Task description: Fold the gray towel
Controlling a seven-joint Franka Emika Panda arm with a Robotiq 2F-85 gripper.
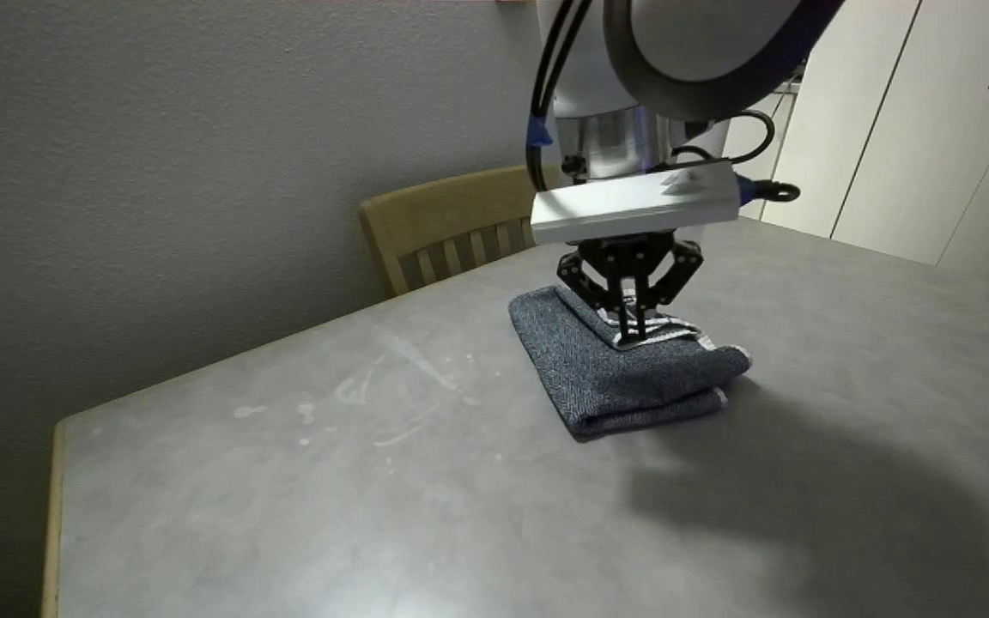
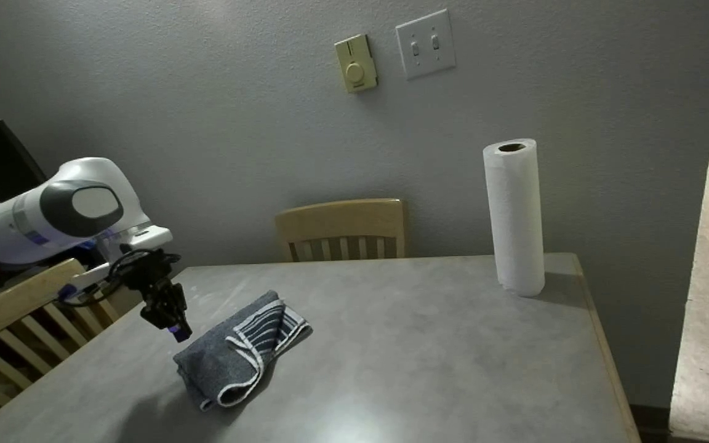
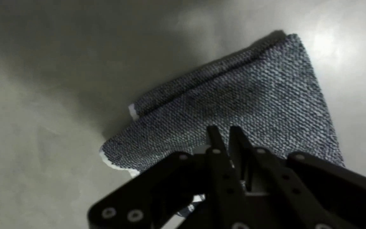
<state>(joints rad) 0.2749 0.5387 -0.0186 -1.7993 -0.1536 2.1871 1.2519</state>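
The gray towel (image 1: 580,369) lies on the table as a folded, roughly rectangular bundle, its layers showing along one edge. White stripes and a white hem mark a turned-over part of the towel (image 2: 219,363) in an exterior view. My gripper (image 3: 223,128) points down over the towel (image 3: 249,95). Its fingers stand only a narrow gap apart, with cloth visible below through the gap and nothing held. In an exterior view the gripper (image 2: 181,337) hangs off the towel's edge, apart from it. Part of the striped area is behind the gripper (image 1: 632,337).
The gray table (image 1: 331,489) has a wooden chair (image 1: 443,206) at its wall side. A white paper towel roll (image 2: 517,221) stands upright near the table's far corner. Another wooden chair (image 2: 34,289) is close to the arm.
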